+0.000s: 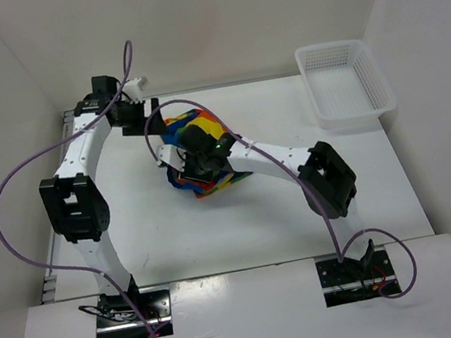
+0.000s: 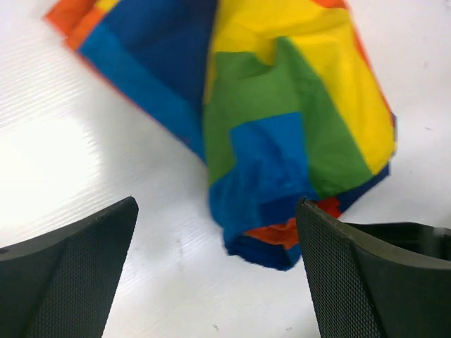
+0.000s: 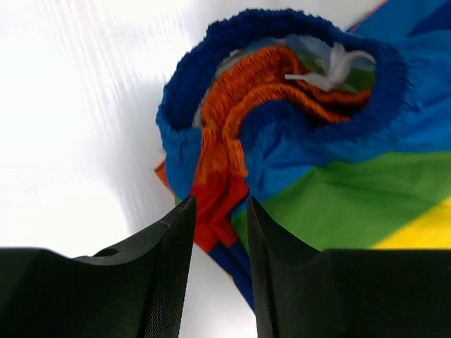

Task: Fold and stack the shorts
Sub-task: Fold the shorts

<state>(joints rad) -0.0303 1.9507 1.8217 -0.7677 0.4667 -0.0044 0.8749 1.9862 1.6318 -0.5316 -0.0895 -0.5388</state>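
Shorts (image 1: 212, 126) lie bunched on white table (image 1: 285, 108).

Matt cloth shorts (image 2: 296, 120) rest on a smooth, glossy table (image 2: 63, 155).

shorts (image 2: 296, 120) — far end cut off, left wrist view
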